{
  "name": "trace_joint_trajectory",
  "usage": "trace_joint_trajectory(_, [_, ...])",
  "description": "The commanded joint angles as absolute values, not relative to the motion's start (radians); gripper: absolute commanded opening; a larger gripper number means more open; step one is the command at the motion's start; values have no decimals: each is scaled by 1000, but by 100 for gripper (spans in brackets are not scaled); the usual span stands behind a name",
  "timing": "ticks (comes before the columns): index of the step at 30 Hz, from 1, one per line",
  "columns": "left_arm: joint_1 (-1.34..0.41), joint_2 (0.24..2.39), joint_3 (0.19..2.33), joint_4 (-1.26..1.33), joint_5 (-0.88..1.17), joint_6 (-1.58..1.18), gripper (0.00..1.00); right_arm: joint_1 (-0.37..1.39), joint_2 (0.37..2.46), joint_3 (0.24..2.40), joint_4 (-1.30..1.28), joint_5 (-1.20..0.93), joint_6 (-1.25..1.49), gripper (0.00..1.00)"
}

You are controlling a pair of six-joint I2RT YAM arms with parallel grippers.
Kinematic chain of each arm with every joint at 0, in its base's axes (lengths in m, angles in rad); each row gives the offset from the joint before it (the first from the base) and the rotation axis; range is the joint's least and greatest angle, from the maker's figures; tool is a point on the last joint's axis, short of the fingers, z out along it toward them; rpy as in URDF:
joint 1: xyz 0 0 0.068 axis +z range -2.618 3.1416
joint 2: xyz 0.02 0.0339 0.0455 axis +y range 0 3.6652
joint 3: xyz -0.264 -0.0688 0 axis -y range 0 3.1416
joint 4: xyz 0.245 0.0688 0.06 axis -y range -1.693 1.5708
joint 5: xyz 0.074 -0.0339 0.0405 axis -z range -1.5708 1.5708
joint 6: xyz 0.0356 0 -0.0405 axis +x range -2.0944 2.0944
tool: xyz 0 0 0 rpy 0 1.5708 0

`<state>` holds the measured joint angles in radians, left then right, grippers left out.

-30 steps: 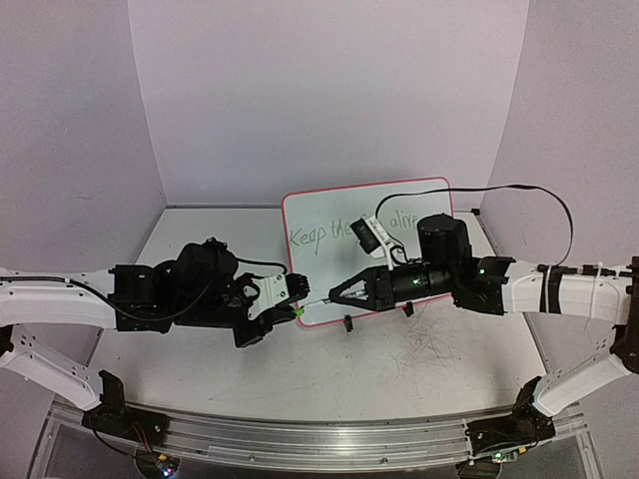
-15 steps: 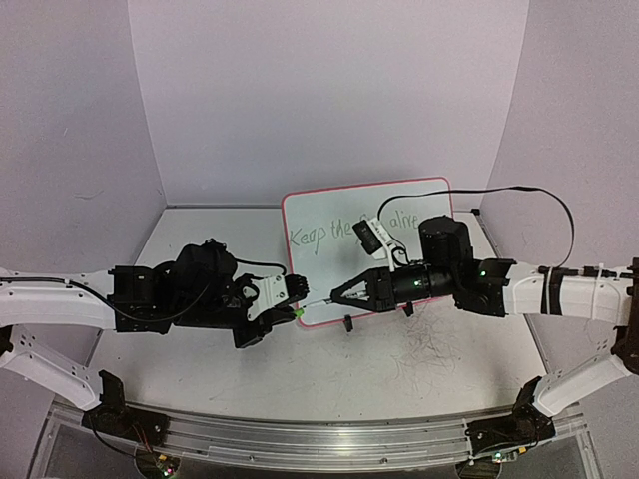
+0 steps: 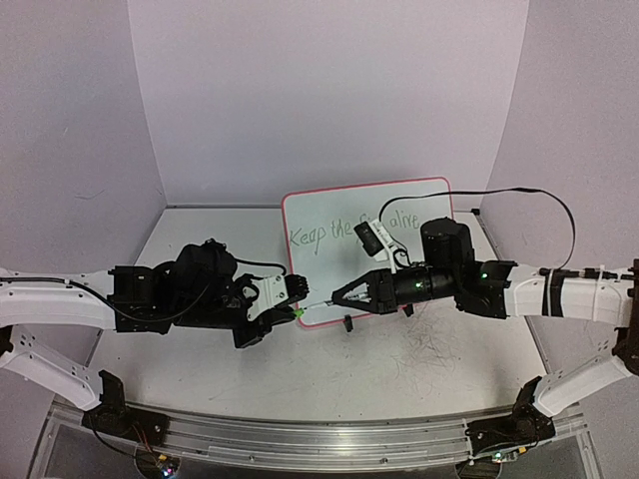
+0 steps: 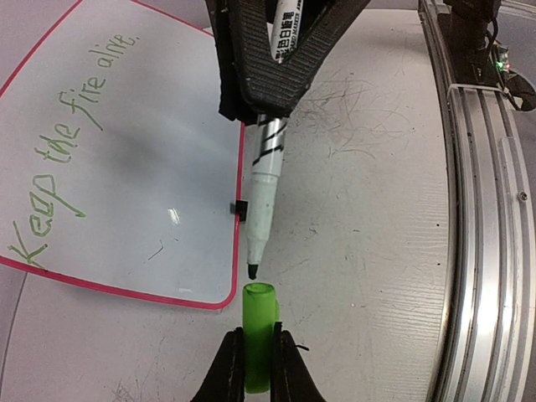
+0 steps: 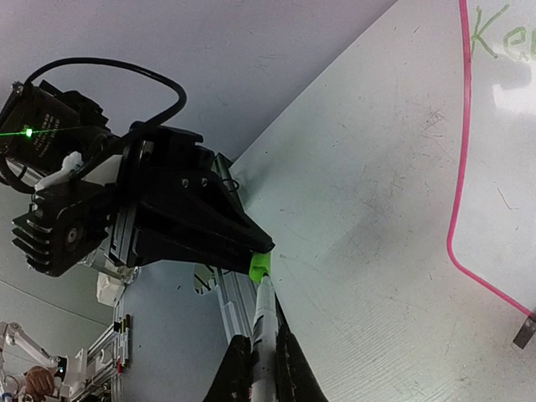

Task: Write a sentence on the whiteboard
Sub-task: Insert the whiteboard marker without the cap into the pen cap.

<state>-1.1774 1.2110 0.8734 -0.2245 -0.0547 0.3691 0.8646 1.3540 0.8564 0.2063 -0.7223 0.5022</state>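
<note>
The left tool is clamped on a green plastic cap, the right tool on a slim white marker (tip nearly meeting the cap).

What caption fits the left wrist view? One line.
Left gripper holds the green cap just short of the right gripper's marker, beside the whiteboard.

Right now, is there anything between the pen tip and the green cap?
Nothing. In the left wrist view a thin bare gap separates the pen tip from the green cap; only the table shows behind it.
</note>
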Motion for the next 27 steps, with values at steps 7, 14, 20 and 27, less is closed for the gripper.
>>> trace_joint_trajectory(7, [-1181, 1199, 877, -174, -43, 374, 0, 873, 1338, 845, 264, -733, 497, 0])
trace_joint_trajectory(14, [-1181, 1195, 875, -173, -39, 371, 0, 877, 1367, 861, 270, -732, 497, 0])
trace_joint_trajectory(20, [-1181, 1195, 875, -174, -37, 374, 0, 886, 1397, 876, 277, -739, 499, 0])
trace_joint_trajectory(27, [-1181, 1215, 889, -175, -21, 381, 0, 898, 1437, 906, 278, -766, 490, 0])
